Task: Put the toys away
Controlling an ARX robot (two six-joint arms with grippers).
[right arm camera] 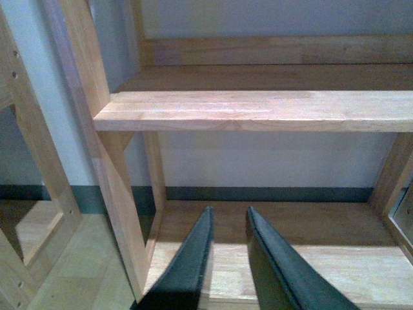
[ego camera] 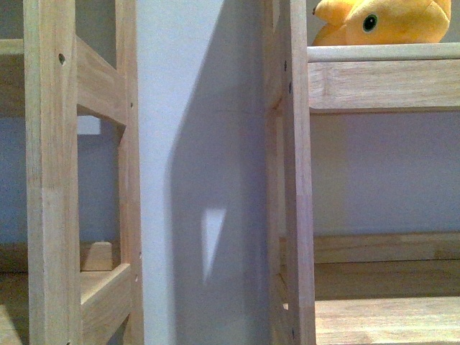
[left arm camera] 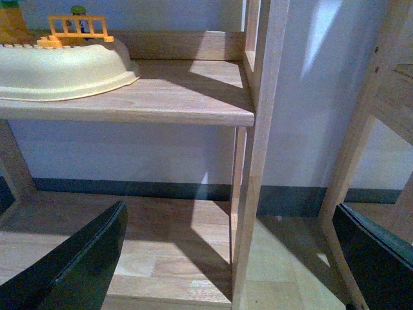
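An orange-yellow plush toy (ego camera: 381,21) with a dark round eye lies on the upper shelf (ego camera: 381,52) of the right wooden rack, at the top right of the front view. Neither arm shows in that view. My left gripper (left arm camera: 229,216) is open, its dark fingers (left arm camera: 77,265) spread wide with nothing between them, facing the corner post (left arm camera: 255,161) of the left rack. The right gripper (right arm camera: 227,213) is shut and empty, its tips nearly together over the bottom shelf (right arm camera: 310,258) of a rack. The plush toy does not show in either wrist view.
A cream toy boat (left arm camera: 61,68) with an orange railing on top of it sits on the left rack's shelf (left arm camera: 168,97). A pale wall (ego camera: 201,172) fills the gap between the two racks. Light wooden floor (left arm camera: 284,265) lies below.
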